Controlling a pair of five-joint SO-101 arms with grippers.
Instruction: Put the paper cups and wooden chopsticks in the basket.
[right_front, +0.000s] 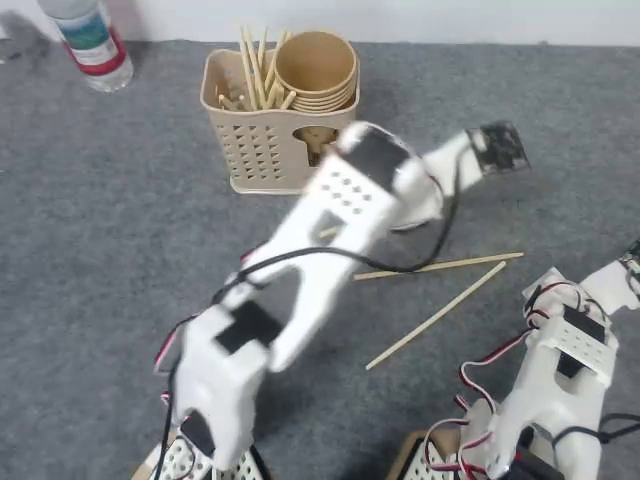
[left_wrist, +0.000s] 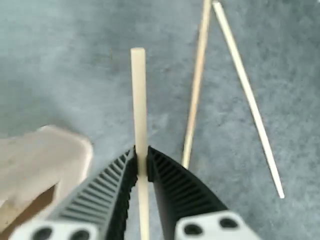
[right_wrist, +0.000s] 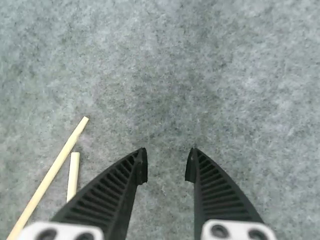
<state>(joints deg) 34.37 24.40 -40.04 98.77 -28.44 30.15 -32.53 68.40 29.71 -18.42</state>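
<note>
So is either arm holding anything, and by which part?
The left gripper pinches a chopstick along its shaft, one end poking past the tips. The right gripper is open, empty.

The table (right_front: 100, 250) is looked down on from a fixed high camera, the basket (right_front: 260, 150) at its far side; its surface is viewed closely past the left gripper (left_wrist: 141, 160) and the right gripper (right_wrist: 165, 167); the loose chopsticks (right_front: 440, 265) are shared by all three views.

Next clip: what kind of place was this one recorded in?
Likely a tabletop robot test bench, not a home kitchen. A grey felt-like mat forms the work surface, the left arm and right arm are based at its near edge, and a plastic bottle stands by a plain white wall.
</note>
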